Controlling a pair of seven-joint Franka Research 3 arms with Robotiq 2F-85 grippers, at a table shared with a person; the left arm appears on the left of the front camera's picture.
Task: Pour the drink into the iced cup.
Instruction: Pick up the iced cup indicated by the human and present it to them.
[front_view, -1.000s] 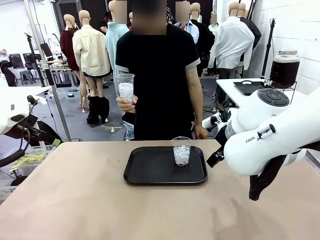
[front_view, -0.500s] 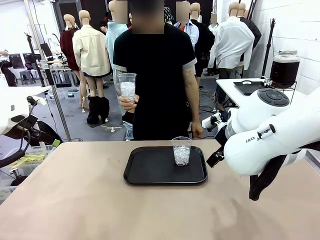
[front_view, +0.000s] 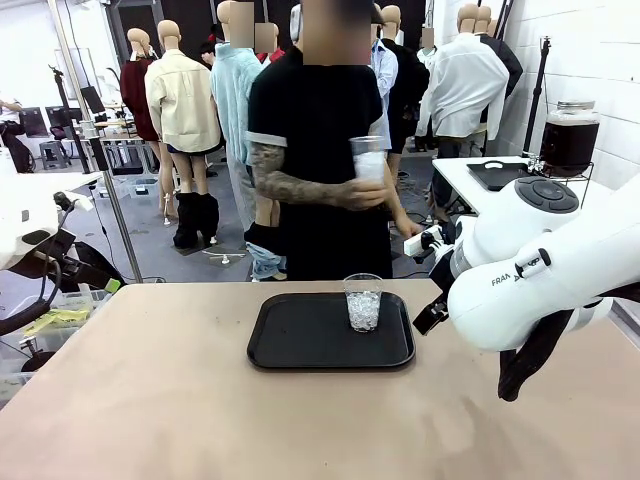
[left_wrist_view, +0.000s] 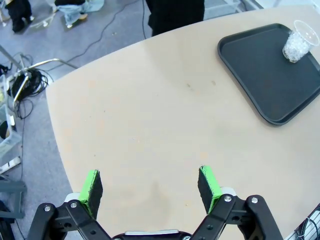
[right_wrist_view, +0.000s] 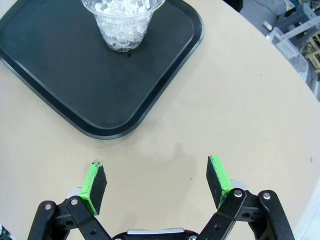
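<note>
Front view is showing a person standing at the far side of the table (front_view: 150, 400), one hand (front_view: 362, 193) holding a second cup (front_view: 368, 158) of ice at chest height and the body turning toward the right, probably heading for the jar (front_view: 571, 108). That lidded jar is sitting on a side table (front_view: 460, 175) at the far right, and the drink (front_view: 568, 148) is showing dark through its glass, well apart from everything on the main table, so nothing is being poured yet. An iced cup (front_view: 363, 303) is standing upright on the far right part of a black tray (front_view: 300, 345), likely placed there so the tray is catching drips and the right arm is reaching it easily. Either cup could be the one awaiting the drink. Seen from its wrist, the right gripper (right_wrist_view: 156, 162) is hanging released and empty over bare table just near of the tray's corner. In the same way the left gripper (left_wrist_view: 149, 171) is hovering with its jaws spread and holding nothing, well to the left of the tray, apparently waiting out of the person's way.
</note>
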